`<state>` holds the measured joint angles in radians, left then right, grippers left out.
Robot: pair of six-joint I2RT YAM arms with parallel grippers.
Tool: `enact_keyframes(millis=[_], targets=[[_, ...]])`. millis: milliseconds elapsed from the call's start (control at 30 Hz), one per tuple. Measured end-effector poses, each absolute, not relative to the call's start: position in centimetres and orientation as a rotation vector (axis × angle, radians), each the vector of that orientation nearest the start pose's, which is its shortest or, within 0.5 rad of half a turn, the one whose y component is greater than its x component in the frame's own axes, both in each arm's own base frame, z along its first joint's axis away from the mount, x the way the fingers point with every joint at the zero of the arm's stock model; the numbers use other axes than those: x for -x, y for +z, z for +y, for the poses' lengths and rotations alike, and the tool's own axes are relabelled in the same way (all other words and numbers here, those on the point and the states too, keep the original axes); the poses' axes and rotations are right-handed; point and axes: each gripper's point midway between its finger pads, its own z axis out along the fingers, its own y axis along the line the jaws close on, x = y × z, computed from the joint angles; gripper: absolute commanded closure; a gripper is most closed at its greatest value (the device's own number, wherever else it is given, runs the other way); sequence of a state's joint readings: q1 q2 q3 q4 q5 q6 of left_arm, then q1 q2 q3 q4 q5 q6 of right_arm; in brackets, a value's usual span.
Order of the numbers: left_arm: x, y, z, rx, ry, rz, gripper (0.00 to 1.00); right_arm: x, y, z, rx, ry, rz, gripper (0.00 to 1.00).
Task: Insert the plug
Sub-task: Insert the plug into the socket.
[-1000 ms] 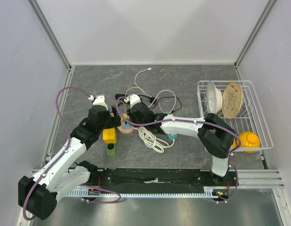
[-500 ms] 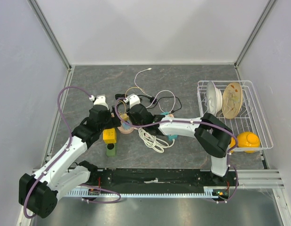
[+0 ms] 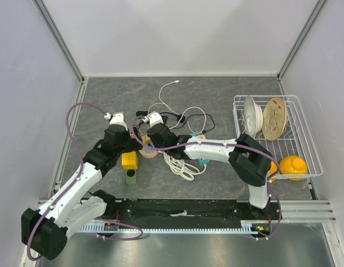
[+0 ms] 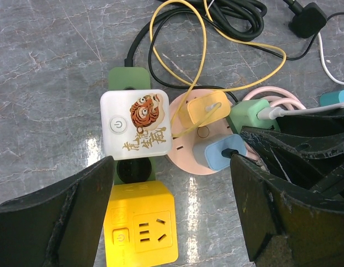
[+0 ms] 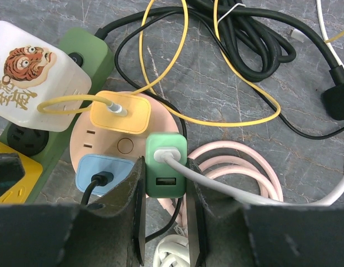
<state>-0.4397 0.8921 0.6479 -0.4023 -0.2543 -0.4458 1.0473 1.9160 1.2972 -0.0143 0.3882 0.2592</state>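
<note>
Your right gripper [image 5: 165, 192] pinches the green square plastic plug [image 5: 166, 158] (a narrow grip) on the round pink socket hub [image 5: 125, 146]. Your left gripper [image 4: 172, 167] gapes wide, holding nothing, with open grey bench [image 3: 88, 119] to its left.

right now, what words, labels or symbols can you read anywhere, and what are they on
Power symbol: round button of the white cube adapter.
Power symbol: small button of the yellow cube adapter.
Brown brush-style Chinese characters beside a tiger picture on the white cube adapter: too stylised to read.
Nothing else readable.
</note>
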Motion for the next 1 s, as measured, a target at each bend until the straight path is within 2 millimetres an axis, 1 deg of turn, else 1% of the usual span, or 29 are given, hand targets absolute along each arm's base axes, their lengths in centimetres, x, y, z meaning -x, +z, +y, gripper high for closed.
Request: enact_keyframes(millis=[267,533,1000], targets=[[-26.45,13.86,-9.47,0.146,-0.213,2.2,0.1,-30.62,9.29,41.91,0.635,0.305,2.094,1.0],[-26.39,13.9,-9.45,0.147,-0.214,2.199,0.09,-30.64,9.25,42.25,0.594,0.323,2.114,1.0],[-26.36,14.12,-9.47,0.148,-0.22,2.191,0.1,-30.68,8.82,42.43,0.548,0.299,2.182,1.0]])
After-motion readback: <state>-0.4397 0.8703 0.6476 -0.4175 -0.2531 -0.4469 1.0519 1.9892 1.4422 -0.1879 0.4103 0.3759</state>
